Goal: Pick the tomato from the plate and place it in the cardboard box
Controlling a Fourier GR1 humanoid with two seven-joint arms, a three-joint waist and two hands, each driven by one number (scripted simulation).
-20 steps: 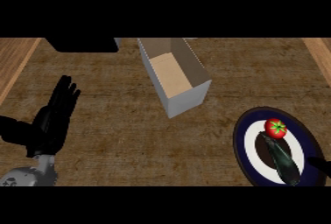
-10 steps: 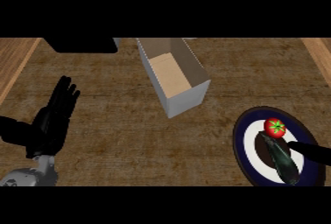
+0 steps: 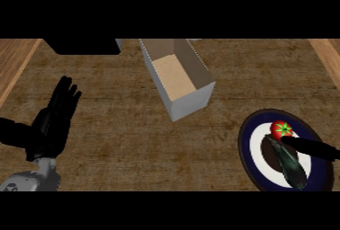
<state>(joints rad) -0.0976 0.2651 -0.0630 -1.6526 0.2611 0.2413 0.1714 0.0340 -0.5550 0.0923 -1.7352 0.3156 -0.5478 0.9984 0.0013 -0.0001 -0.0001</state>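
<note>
A red tomato [image 3: 282, 130] with a green stem lies on the far part of a dark blue and white plate [image 3: 256, 155] at the right of the counter. My right hand [image 3: 289, 161] lies over the plate just to the right of the tomato, its fingers stretched out straight and its thumb reaching toward the fruit's right side; nothing is curled round the tomato. An open cardboard box [image 3: 178, 76] stands at the upper middle, to the left of and beyond the plate. My left hand [image 3: 54, 120] rests open at the left with its fingers up.
A dark block [image 3: 83, 45] sits at the upper left edge of the counter. Light wooden strips [image 3: 15, 67] run along the far left and far right sides of the brown worktop.
My right hand has crept forward across the plate toward the tomato. The left hand, the box and the tomato have stayed where they were.
</note>
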